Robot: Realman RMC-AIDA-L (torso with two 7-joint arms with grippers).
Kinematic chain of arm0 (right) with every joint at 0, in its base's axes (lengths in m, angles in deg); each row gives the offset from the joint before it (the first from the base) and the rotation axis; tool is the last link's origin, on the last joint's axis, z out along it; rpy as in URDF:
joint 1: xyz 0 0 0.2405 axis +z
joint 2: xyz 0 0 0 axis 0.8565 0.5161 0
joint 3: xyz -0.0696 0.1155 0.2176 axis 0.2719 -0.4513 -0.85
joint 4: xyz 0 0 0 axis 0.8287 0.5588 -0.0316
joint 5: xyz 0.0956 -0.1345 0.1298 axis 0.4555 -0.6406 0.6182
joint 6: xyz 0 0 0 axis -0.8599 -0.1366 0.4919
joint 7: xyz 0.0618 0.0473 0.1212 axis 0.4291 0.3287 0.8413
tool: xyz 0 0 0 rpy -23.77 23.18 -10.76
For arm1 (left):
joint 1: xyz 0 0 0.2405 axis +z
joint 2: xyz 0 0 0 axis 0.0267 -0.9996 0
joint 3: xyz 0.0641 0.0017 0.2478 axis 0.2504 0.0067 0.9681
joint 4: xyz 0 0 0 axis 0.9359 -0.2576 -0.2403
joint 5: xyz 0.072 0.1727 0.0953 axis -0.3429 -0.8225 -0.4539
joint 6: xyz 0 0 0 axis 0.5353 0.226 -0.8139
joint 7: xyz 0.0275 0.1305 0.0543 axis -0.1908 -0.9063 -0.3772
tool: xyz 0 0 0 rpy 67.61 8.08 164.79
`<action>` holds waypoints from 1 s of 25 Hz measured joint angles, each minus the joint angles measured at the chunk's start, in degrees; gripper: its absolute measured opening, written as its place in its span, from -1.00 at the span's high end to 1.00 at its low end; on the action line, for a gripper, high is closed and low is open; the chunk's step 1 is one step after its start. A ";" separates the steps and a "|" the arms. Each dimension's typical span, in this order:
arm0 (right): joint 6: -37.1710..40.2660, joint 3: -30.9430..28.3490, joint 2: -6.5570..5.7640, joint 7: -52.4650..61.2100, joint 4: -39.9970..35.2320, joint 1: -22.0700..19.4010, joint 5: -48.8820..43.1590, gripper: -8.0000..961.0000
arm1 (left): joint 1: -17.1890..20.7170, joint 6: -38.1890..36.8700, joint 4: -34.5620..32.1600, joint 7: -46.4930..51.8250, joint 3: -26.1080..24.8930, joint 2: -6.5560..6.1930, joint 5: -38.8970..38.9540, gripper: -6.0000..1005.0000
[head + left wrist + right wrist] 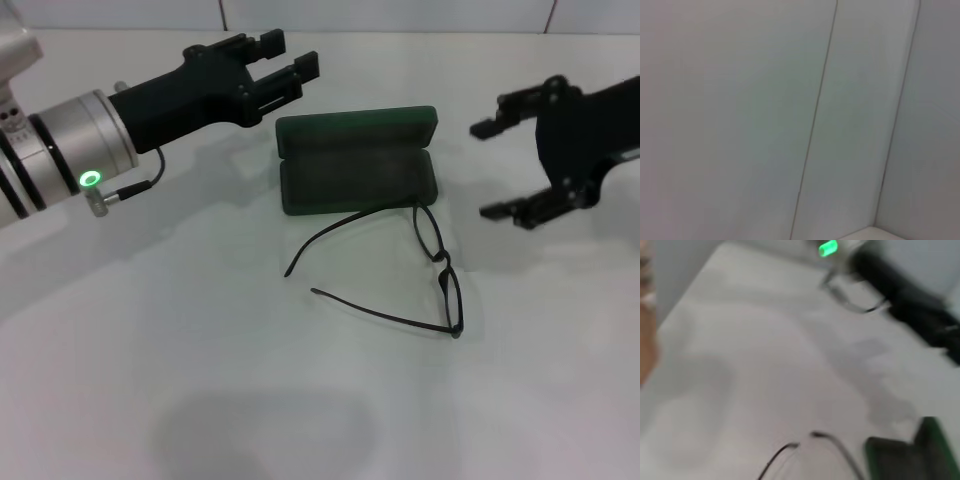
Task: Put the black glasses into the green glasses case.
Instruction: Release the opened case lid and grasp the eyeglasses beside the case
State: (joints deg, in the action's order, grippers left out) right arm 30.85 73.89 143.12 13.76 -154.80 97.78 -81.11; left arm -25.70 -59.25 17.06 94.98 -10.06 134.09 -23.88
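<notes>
I read my right tool point(503, 168), released, as nearer: black glasses point(440, 262) at its 7 o'clock, front running 12-to-6 before the open green glasses case point(357, 170); left tool point(286, 66) released too

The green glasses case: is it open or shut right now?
Open. The green glasses case has its lid tipped back, showing an empty lining; the black glasses lie outside it on the table, temples spread.

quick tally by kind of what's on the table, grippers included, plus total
Thin black-framed glasses, temple arms unfolded: 1
Dark green hard glasses case, open: 1
Black grippers, both open, above the table: 2 (left gripper, right gripper)
Total: 4
</notes>
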 joint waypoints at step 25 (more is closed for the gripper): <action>7.98 16.27 4.45 -7.86 -5.96 10.37 -22.02 -0.49 | -1.01 -0.12 5.10 -2.67 -3.41 -0.04 0.17 -0.15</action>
State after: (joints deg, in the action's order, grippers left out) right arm 38.82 90.17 147.57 5.90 -160.75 108.14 -103.13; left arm -26.71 -59.37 22.16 92.31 -13.47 134.05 -23.71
